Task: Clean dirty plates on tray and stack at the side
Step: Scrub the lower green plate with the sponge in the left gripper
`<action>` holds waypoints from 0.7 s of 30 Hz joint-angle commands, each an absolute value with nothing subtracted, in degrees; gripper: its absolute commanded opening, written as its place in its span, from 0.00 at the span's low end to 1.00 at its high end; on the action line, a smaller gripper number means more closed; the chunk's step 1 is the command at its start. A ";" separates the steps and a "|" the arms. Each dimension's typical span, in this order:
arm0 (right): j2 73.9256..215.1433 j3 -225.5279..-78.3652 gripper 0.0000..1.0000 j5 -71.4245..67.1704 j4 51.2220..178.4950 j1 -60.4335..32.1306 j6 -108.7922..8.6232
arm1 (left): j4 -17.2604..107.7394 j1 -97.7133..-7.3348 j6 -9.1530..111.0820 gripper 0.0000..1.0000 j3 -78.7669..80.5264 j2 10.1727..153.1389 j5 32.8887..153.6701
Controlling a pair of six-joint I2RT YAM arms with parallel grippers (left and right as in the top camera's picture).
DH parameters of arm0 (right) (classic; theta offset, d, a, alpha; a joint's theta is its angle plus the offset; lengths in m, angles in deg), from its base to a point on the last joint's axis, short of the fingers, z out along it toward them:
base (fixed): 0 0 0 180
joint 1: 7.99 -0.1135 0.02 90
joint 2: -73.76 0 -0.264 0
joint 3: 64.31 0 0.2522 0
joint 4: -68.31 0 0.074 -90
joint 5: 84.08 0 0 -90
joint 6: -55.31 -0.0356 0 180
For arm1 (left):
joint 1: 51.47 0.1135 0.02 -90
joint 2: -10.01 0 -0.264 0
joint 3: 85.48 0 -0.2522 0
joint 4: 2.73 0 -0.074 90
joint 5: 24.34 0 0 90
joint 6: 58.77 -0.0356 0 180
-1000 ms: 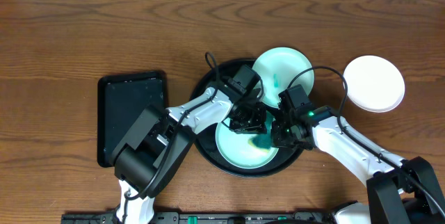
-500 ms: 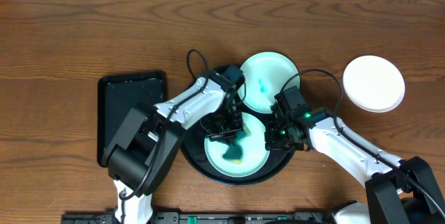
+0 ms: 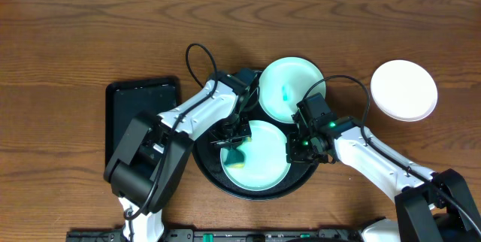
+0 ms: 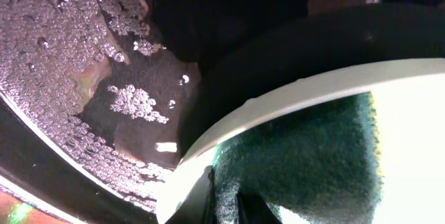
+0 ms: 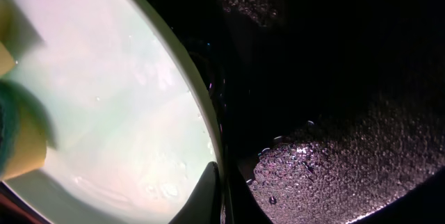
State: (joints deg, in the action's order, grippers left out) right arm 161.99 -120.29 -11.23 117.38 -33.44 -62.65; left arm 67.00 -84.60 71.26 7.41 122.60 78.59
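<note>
The round black tray (image 3: 213, 173) holds a pale-mint plate (image 3: 264, 163) at its front. A second plate (image 3: 293, 84) with a small teal smear rests on the tray's back rim. A third, white plate (image 3: 404, 90) lies on the table at the right. My left gripper (image 3: 234, 141) is shut on a green-and-yellow sponge (image 3: 237, 155) and presses it on the front plate's left part; the left wrist view shows the sponge (image 4: 313, 154) on the plate (image 4: 292, 95). My right gripper (image 3: 300, 146) is shut on that plate's right rim (image 5: 104, 99), one finger on each side (image 5: 221, 193).
A smaller rectangular black tray (image 3: 143, 125) lies left of the round tray. The round tray's floor is wet with beads of water (image 4: 90, 64) (image 5: 334, 161). The arms' cables loop above the tray's back edge.
The left gripper has dragged the sponge leftward across the front plate. The teal smear on the back plate is still there. The right gripper has held the rim in place over the last half second.
</note>
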 commanded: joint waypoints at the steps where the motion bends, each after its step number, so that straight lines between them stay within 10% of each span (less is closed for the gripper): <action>1: 161.99 -120.44 0.02 -5.11 118.37 -33.07 -62.04 | 57.23 -83.20 63.96 0.07 9.95 127.35 70.26; 21: 161.99 -120.42 0.02 -5.13 120.40 -33.07 -61.84 | 41.62 -95.62 57.82 0.07 9.95 127.35 106.26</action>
State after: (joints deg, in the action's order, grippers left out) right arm 161.44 -120.61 -4.41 120.20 -32.39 -62.94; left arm 41.40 -93.12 58.93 8.84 124.48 98.83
